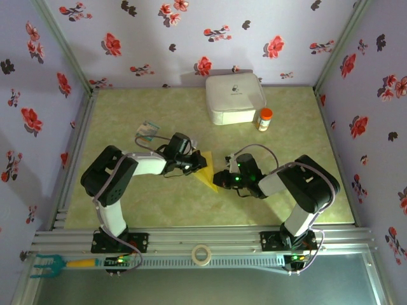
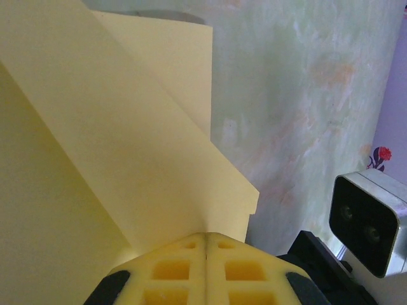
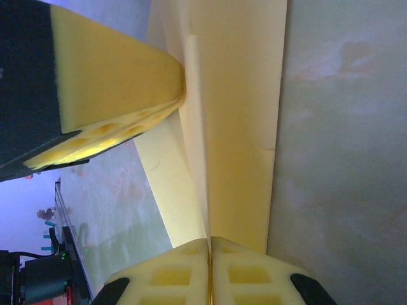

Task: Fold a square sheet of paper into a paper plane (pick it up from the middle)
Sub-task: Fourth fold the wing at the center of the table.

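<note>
The square sheet of paper (image 1: 207, 171) is yellow and folded into a narrow pointed shape with layered flaps, held just above the table's middle. My left gripper (image 1: 196, 162) is shut on its left edge. In the left wrist view the foam pads (image 2: 184, 267) meet at the crease, and the folded paper (image 2: 127, 140) fans away from the left gripper (image 2: 206, 236). My right gripper (image 1: 220, 178) is shut on the opposite edge. In the right wrist view the paper (image 3: 235, 127) runs upright out of the right gripper (image 3: 210, 240), with the left gripper's pads (image 3: 114, 82) pinching it at the upper left.
A white rounded box (image 1: 234, 97) stands at the back, with an orange-capped bottle (image 1: 264, 119) beside it. A small teal-and-white card (image 1: 150, 130) lies behind the left arm. A tape roll (image 1: 201, 255) and a teal tool (image 1: 48, 264) rest on the front rail.
</note>
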Controlling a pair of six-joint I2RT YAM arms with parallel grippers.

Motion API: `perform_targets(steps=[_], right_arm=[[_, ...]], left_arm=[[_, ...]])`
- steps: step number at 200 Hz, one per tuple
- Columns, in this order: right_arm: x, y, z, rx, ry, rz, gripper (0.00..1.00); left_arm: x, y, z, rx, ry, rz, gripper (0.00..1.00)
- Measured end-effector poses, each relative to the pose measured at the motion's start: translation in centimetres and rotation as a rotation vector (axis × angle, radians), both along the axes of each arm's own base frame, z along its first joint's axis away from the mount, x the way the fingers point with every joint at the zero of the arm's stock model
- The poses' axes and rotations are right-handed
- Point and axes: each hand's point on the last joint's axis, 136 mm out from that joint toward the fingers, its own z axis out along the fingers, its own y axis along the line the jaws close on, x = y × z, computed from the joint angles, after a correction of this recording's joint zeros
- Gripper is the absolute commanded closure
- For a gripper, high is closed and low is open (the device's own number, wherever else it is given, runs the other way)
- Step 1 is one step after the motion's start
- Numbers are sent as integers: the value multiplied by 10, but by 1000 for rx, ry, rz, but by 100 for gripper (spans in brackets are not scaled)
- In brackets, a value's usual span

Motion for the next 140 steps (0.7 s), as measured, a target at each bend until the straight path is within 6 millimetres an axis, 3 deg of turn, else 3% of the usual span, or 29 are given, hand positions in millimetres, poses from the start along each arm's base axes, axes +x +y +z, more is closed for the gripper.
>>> perform_targets(steps=[140], right_arm=[[1,-1,-2,-13,11,-5,93]], left_arm=[[1,-3,-11,9,22,-6,100]])
